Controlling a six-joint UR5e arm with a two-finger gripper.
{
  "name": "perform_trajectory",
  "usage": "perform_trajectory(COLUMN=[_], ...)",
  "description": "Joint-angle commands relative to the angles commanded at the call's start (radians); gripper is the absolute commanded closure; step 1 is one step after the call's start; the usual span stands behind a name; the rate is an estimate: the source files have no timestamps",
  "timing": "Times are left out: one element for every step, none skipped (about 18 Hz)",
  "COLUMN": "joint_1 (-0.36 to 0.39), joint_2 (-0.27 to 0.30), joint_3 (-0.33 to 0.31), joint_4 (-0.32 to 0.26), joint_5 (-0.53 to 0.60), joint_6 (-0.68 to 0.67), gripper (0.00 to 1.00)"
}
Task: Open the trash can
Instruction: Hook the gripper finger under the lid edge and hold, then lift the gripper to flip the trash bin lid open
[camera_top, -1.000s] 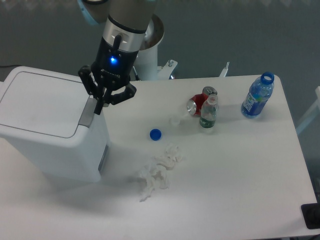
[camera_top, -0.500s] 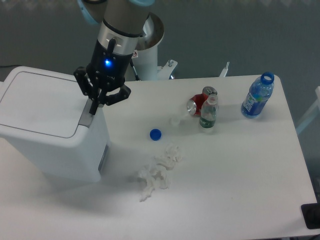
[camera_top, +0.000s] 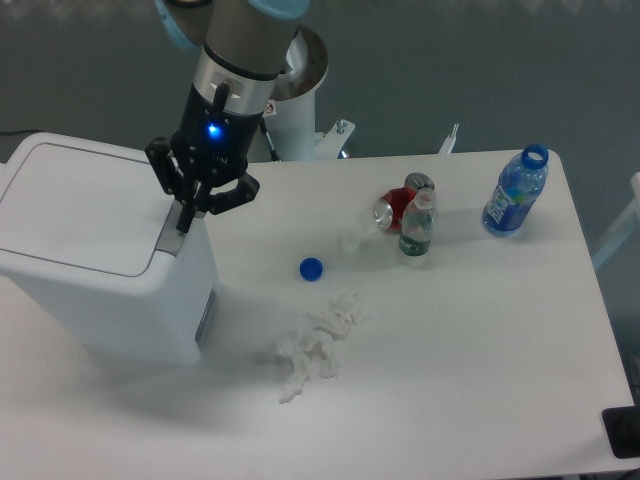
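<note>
The trash can (camera_top: 95, 250) is a big white boxy bin at the table's left side, its flat lid down. A grey push-button tab (camera_top: 172, 240) runs along the lid's right edge. My gripper (camera_top: 186, 218) points down right at the upper end of that tab, its dark fingers drawn together with nothing between them. The fingertips look to be touching the tab. The arm's black wrist with a blue light rises above it.
A blue bottle cap (camera_top: 311, 268) and crumpled white tissue (camera_top: 318, 342) lie in the middle. Right of them stand a small green-label bottle (camera_top: 417, 228) and red cans (camera_top: 398, 207). A blue water bottle (camera_top: 516, 192) stands at far right.
The gripper has shifted a little to the left and down, staying over the grey tab. The lid has stayed down.
</note>
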Motion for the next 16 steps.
perform_trajectory(joint_1=[0.000,0.000,0.000,0.000,0.000,0.000,0.000,0.000,0.000,0.000,0.000,0.000,0.000,0.000,0.000,0.000], joint_2=[-0.002,-0.002,-0.003,-0.005,-0.006,-0.008,-0.009,-0.009,-0.011,-0.011,-0.011,-0.011,-0.015,-0.017,-0.017,-0.017], joint_3=[-0.002,-0.002,-0.002,0.000,0.000,0.000,0.000,0.000,0.000,0.000,-0.002,0.000,0.002,0.005,0.006,0.006], joint_4=[0.000,0.000,0.000,0.000,0.000,0.000,0.000,0.000,0.000,0.000,0.000,0.000,0.000,0.000,0.000,0.000], joint_5=[0.000,0.000,0.000,0.000,0.000,0.000,0.000,0.000,0.000,0.000,0.000,0.000,0.000,0.000,0.000,0.000], joint_6=[0.000,0.000,0.000,0.000,0.000,0.000,0.000,0.000,0.000,0.000,0.000,0.002,0.002,0.000,0.000,0.000], gripper=[0.98,0.98,0.98,0.98,0.98,0.98,0.98,0.98,0.98,0.98,0.98,0.98,0.98,0.98,0.98,0.98])
